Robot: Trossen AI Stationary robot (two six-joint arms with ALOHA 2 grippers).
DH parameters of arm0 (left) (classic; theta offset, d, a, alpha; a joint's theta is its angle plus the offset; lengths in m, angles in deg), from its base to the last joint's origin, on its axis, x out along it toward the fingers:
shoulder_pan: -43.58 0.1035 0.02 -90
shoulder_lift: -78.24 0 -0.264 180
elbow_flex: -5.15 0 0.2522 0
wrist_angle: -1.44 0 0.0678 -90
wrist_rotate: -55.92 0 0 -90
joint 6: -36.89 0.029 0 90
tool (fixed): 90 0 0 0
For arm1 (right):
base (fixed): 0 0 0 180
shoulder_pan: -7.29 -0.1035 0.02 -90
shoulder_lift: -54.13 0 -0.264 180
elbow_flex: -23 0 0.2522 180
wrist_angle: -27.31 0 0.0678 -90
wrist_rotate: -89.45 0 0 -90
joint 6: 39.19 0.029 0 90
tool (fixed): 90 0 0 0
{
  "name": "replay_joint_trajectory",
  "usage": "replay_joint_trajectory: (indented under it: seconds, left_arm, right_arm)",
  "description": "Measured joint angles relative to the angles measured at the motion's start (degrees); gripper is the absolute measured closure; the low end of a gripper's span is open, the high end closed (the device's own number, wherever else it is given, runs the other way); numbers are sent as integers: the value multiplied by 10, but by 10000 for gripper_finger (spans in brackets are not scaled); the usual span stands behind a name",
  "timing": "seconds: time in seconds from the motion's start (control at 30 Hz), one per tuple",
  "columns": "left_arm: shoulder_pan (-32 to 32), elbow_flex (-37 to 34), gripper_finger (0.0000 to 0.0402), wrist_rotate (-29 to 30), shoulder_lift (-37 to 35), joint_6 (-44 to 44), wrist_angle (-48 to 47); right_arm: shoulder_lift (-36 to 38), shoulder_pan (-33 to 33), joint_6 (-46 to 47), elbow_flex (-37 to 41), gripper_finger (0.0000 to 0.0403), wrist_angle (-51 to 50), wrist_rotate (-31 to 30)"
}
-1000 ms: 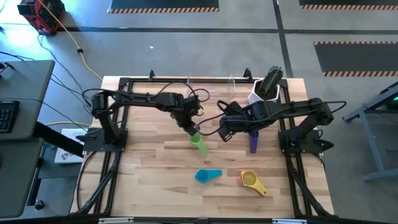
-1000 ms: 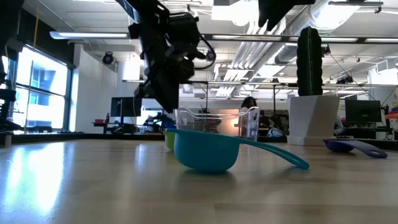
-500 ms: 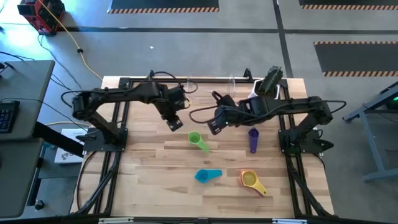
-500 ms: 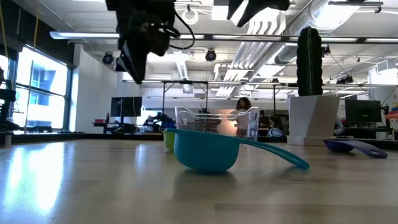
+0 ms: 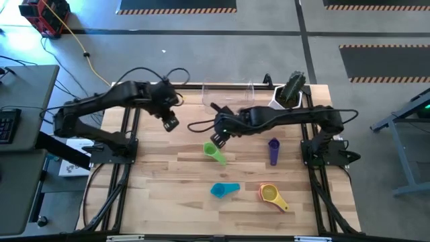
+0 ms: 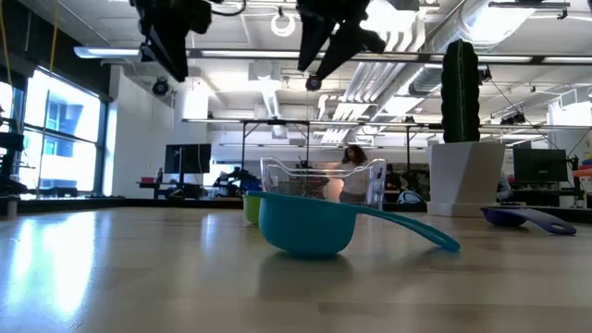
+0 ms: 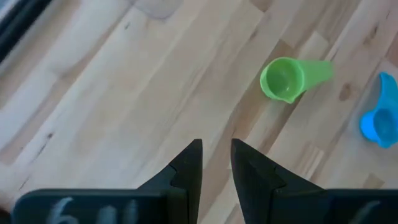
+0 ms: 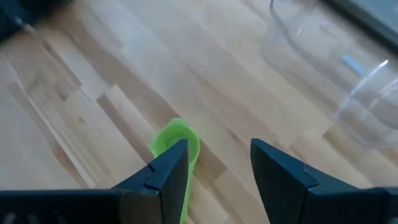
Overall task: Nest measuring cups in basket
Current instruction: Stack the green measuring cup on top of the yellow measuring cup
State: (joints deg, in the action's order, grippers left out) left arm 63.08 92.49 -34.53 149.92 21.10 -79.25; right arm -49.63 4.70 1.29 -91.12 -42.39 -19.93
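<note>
Right now your right gripper (image 5: 216, 139) hangs high above the green cup (image 5: 214, 152), its jaws spread and holding nothing, lined up so the cup's bowl sits just ahead of the gap in the right wrist view; that placement reads as an approach to pick the green cup (image 8: 176, 147) up. Your left gripper (image 5: 169, 123) waits over bare wood toward the desk's (image 5: 154, 195) left side, well apart from any cup, with its jaws slightly parted and nothing between them, probably pulled back to leave the middle free. Four cups lie loose on the desk: green near the middle, teal (image 5: 224, 190) and yellow (image 5: 272, 195) toward the front edge, purple (image 5: 273, 150) toward the right edge. The basket (image 5: 227, 96) stands at the back edge, just beside the white cactus pot (image 5: 283, 102). From overhead its clear walls give little away; in the low view, something orange-red (image 6: 326, 189) shows through the walls, but that is the room behind it, and the basket looks empty. Nesting goes by size, so judge the green cup against the other cups.
</note>
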Motion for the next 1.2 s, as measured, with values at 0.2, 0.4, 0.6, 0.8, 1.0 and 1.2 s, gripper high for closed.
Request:
replay_joint_trajectory:
  seconds: [0.2,0.4,0.6,0.8,1.0,1.2]
  left_arm:
    - [0,0,326,25,-60,-6,-26]
    - [0,0,326,27,-107,-30,-28]
    - [0,0,326,27,-137,-36,-28]
    - [0,0,326,27,-149,-36,-29]
    - [0,0,326,28,-150,-35,-31]
    - [0,0,326,29,-150,-30,-42]
  right_arm:
    - [-49,0,8,0,237,7,34]
    - [-94,1,33,0,237,18,49]
    - [-134,1,72,0,237,36,51]
    - [-166,1,85,0,237,50,51]
    - [-197,1,92,-1,237,69,49]
    - [-231,1,101,-1,238,75,49]
